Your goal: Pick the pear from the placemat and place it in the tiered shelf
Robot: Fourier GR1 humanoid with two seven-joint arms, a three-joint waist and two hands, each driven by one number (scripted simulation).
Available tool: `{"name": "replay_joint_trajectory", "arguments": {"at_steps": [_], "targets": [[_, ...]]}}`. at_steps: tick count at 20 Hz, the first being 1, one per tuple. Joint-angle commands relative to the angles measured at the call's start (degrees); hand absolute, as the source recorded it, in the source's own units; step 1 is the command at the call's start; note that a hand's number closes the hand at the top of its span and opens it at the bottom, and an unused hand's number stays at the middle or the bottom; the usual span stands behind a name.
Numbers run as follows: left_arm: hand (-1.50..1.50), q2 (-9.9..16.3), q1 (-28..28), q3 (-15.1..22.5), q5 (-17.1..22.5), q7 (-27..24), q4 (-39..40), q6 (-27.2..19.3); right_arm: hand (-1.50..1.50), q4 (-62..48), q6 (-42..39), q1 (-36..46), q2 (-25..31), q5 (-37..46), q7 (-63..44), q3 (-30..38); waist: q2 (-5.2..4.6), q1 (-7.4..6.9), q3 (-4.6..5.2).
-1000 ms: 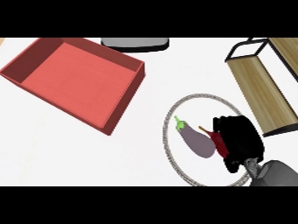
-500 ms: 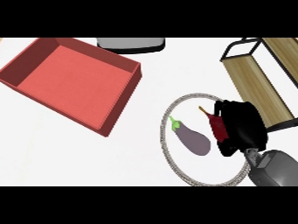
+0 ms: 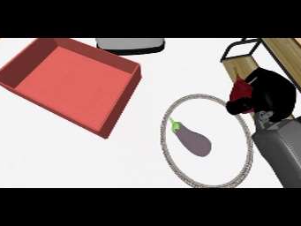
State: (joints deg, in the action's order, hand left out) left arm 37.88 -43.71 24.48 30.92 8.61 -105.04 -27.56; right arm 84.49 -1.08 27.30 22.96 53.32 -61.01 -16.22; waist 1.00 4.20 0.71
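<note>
Head view: right hand [image 3: 270,95] has its fingers curled round the red pear [image 3: 242,87], held above the placemat's [image 3: 178,108] upper right rim, beside the shelf [image 3: 289,50]. An eggplant [image 3: 193,140] lies on the placemat; a red tray [image 3: 68,79] sits left on the worktop [image 3: 48,159].

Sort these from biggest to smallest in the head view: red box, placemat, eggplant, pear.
1. Red box
2. Placemat
3. Eggplant
4. Pear, though the right hand hides part of it, so its full size is unsure.
</note>
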Motion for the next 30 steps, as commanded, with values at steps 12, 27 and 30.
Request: {"name": "replay_joint_trajectory", "arguments": {"at_steps": [12, 27, 30], "targets": [[0.00, 3.08, 13.77, -7.33, -3.22, -6.52, -2.99, -0.22, 1.50, 0.73, 3.65, 19.29, -7.91, 14.29, -15.30, 14.04, 1.10, 0.12, -0.03], [0.00, 3.72, 15.21, -6.36, -2.12, -6.47, -2.42, -1.73, 1.50, -6.55, -5.11, 31.25, -8.43, 30.36, -14.23, 21.56, 0.89, 0.62, 0.05], [0.00, 4.40, 15.65, -6.09, -2.01, -6.19, -2.84, -1.85, 1.50, -8.54, -7.73, 34.06, -8.12, 32.37, -13.17, 23.21, 0.65, 0.67, -0.01]]}}
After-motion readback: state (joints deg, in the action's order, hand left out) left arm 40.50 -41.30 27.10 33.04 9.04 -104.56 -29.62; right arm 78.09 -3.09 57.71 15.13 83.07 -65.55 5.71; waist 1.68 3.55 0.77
